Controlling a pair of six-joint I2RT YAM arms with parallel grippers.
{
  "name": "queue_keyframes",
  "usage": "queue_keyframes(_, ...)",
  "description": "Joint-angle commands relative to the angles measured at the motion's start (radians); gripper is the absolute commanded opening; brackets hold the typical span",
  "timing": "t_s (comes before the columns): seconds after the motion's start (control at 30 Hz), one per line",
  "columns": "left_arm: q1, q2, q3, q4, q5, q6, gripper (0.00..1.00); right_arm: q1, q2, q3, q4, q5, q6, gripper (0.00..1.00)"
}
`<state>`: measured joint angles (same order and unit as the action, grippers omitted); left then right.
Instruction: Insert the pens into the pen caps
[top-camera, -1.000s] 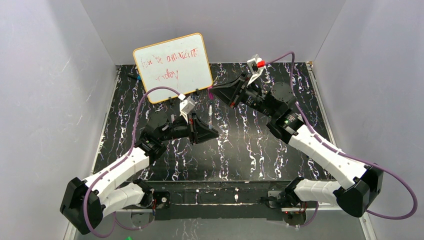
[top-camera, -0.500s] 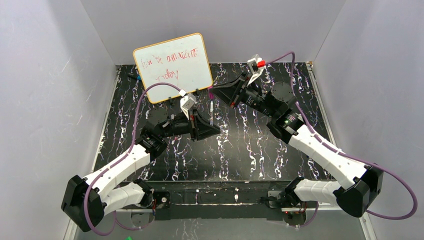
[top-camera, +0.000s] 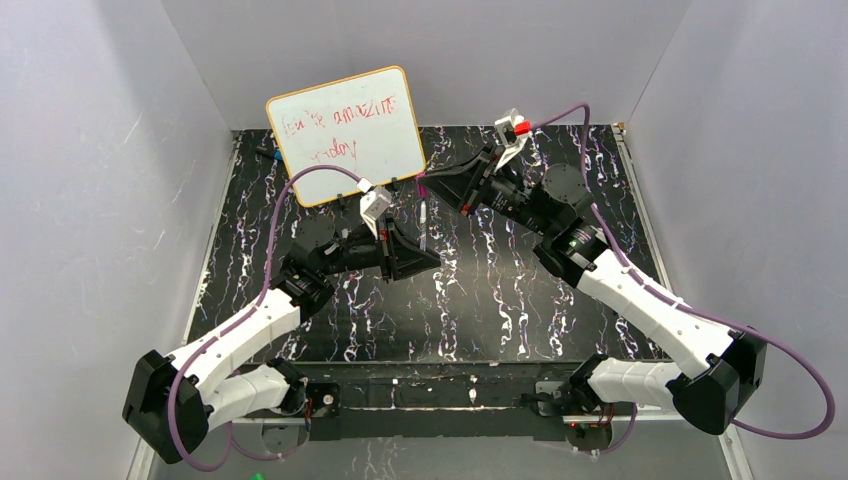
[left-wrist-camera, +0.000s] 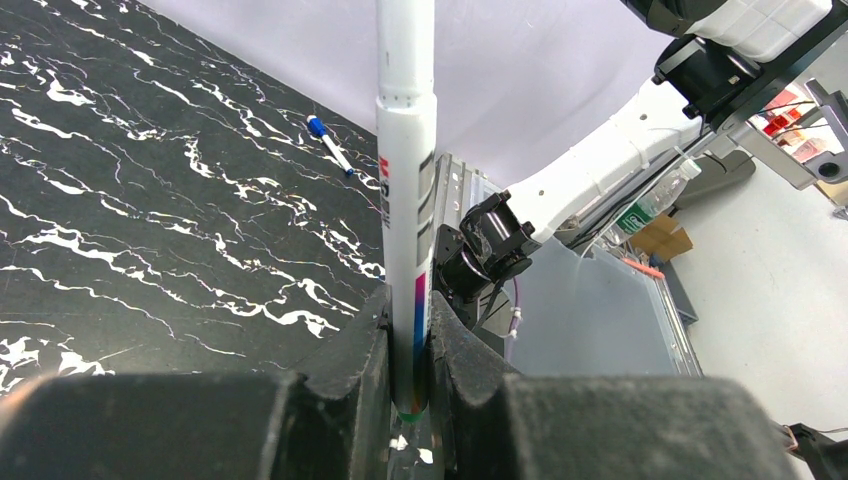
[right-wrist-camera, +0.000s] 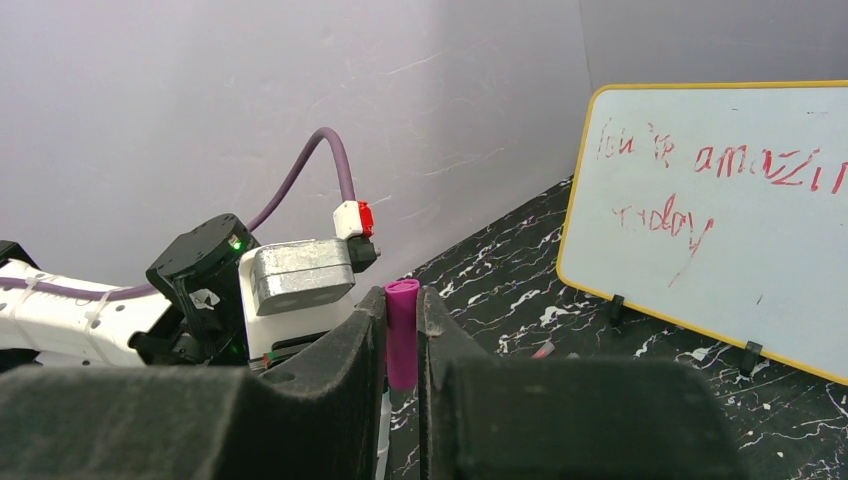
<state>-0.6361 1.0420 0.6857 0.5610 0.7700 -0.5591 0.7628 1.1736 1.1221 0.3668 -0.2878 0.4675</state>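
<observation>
While the left gripper (left-wrist-camera: 408, 385), edged slightly rearward since a second ago, clamps the white-bodied marker pen (left-wrist-camera: 405, 180), the right gripper (right-wrist-camera: 402, 400) pinches the stubby magenta plastic cap (right-wrist-camera: 402, 330).

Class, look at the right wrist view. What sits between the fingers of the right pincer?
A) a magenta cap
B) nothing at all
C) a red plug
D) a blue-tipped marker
A: the right pincer is shut on the magenta cap, which stands upright in the narrow gap and pokes out just above it.
</observation>
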Motion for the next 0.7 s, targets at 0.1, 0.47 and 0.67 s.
queue_keyframes(0.1,0.0,0.001,0.021,0.034,0.016,-0.005,0.0,0.003,-0.007,0.048,0.032,0.008,-0.014,0.17)
queue_keyframes(0.47,0.0,0.001,-0.001,0.035,0.026,-0.002,0.0,0.004,-0.015,0.036,0.087,0.024,0.017,0.15)
queue_keyframes(0.67,0.0,0.006,0.001,0.034,0.034,-0.001,0.0,0.004,-0.013,0.043,0.11,0.014,0.035,0.15)
